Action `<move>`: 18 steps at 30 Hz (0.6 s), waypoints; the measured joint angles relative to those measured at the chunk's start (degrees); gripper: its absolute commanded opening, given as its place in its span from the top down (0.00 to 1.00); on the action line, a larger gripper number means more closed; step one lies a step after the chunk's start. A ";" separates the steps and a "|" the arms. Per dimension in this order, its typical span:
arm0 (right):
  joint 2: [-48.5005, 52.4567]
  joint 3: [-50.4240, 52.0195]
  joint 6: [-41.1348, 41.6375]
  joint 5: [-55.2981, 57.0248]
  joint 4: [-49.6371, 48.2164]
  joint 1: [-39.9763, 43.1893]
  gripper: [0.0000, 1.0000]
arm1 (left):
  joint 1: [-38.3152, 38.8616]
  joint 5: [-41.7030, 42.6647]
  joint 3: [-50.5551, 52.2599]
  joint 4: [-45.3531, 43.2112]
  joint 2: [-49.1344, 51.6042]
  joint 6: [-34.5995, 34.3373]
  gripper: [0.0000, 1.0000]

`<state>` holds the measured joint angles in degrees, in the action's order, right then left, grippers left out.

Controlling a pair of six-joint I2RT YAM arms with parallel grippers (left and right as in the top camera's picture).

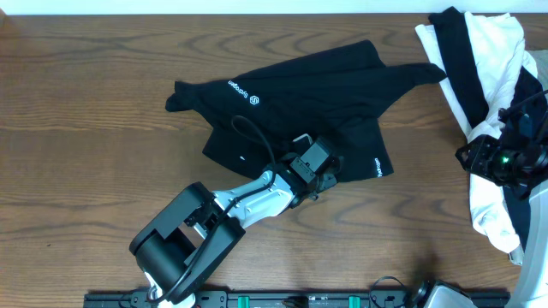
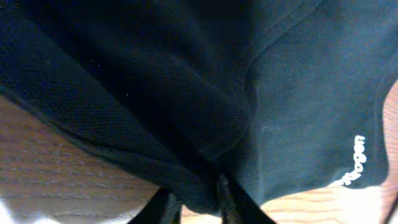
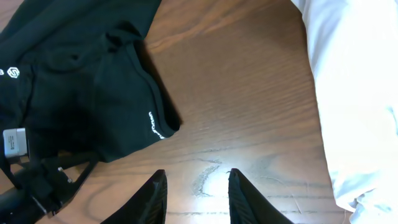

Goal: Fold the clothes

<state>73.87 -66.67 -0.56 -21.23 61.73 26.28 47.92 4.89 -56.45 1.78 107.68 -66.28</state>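
A black garment (image 1: pixel 291 103) with white logo and lettering lies spread and rumpled at the table's middle. My left gripper (image 1: pixel 327 178) sits at its near hem. In the left wrist view the dark fabric (image 2: pixel 186 93) fills the frame, and the left gripper (image 2: pixel 196 200) fingers are still part open at the hem. My right gripper (image 3: pixel 196 186) hangs open over bare wood with nothing between its fingers, to the right of the black garment (image 3: pixel 74 93). From overhead the right gripper (image 1: pixel 481 158) is at the far right.
A pile of black and white clothes (image 1: pixel 488 77) lies at the right edge, under the right arm. White fabric (image 3: pixel 354 93) from the pile fills the right side of the right wrist view. The left arm (image 1: pixel 205 222) reaches in from the front edge.
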 measured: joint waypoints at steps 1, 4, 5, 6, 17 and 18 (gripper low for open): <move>0.00 0.00 0.02 -0.02 0.00 0.00 0.69 | 0.11 -0.63 0.00 0.07 0.00 0.07 0.78; 0.00 0.00 0.00 -0.02 -0.02 0.00 0.69 | 0.42 -2.29 0.00 0.09 0.00 0.09 0.66; 0.00 0.00 0.00 -0.02 0.00 0.00 0.69 | 0.44 -2.82 0.00 0.00 0.00 0.46 0.64; 0.00 0.00 0.00 -0.02 -0.02 0.00 0.69 | 0.48 -3.23 -0.13 -0.35 -0.04 0.39 0.63; 0.00 0.00 -0.04 -0.02 0.07 0.00 0.69 | 0.52 -5.38 -0.26 -0.31 -0.04 -0.04 0.81; 0.00 0.00 -0.04 -0.02 0.13 0.00 0.69 | 0.50 -5.53 -0.24 -0.11 -0.02 -0.22 0.94</move>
<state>73.87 -66.67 -0.60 -21.26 61.87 26.28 48.42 -0.64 -56.69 1.67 107.66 -66.50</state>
